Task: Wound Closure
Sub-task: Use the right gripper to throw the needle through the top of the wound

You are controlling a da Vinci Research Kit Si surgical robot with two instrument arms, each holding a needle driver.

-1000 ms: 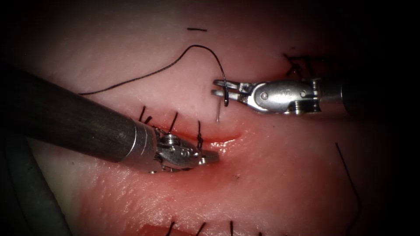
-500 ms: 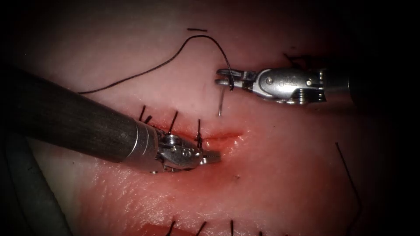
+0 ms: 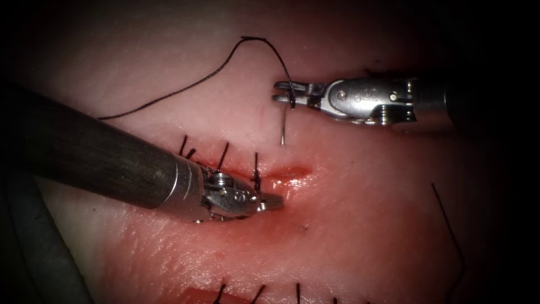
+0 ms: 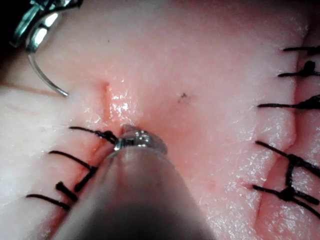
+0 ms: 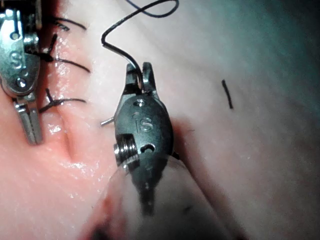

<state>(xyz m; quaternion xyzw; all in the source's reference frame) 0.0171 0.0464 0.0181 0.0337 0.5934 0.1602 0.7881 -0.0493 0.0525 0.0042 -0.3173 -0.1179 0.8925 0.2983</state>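
My right tool [image 3: 279, 92] comes in above the cut [image 3: 289, 171], jaws shut on the curved needle [image 3: 284, 125] near its thread end. The needle hangs down from the jaws, free of the tissue [image 3: 360, 214], its tip just above the cut's upper edge. The left wrist view has the same needle [image 4: 44, 79] as a bare curve beside the right tool [image 4: 37, 27]. Black thread [image 3: 185, 90] arcs up from the jaws and trails left over the tissue. My left tool [image 3: 271, 201] rests shut against the cut's lower edge, holding nothing, as the left tool [image 5: 31, 122] stands in the right wrist view.
Three finished stitches [image 3: 224, 156] cross the cut left of its open end, and red fluid wets the tissue there. Another row of stitches [image 3: 259, 293] runs along the lower edge. A loose thread [image 3: 450, 236] lies at the right. A short cut thread end [image 5: 227, 94] lies on the tissue.
The right tool has lifted the needle up and away from the cut, and the thread loop rose with it. The left tool has stayed put.
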